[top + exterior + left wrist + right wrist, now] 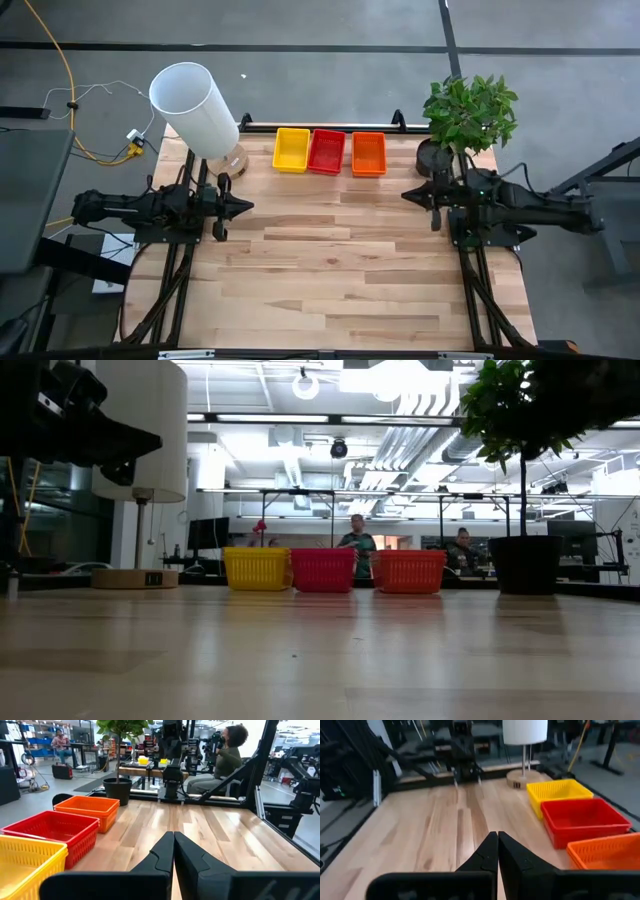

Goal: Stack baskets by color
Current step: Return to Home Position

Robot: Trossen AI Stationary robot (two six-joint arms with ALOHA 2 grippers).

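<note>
Baskets [327, 150] are lined up in a row at the far edge of the table [340, 280], sorted by colour. At the left side, the left gripper [248, 207] is held clear of them above bare wood, its fingers pressed together with nothing between them. Past the white lamp [195, 105], the yellow basket [291, 149] is set touching the red basket [327, 151], and the orange basket [368, 153] is placed just beside that. Whether each holds a nested twin cannot be made out. In front of the potted plant [468, 110], the right gripper [406, 193] is likewise closed and empty. The sorting is judged finished, and the return to rest is in hand. Little more is called for than both arms being settled without the row being disturbed.
</note>
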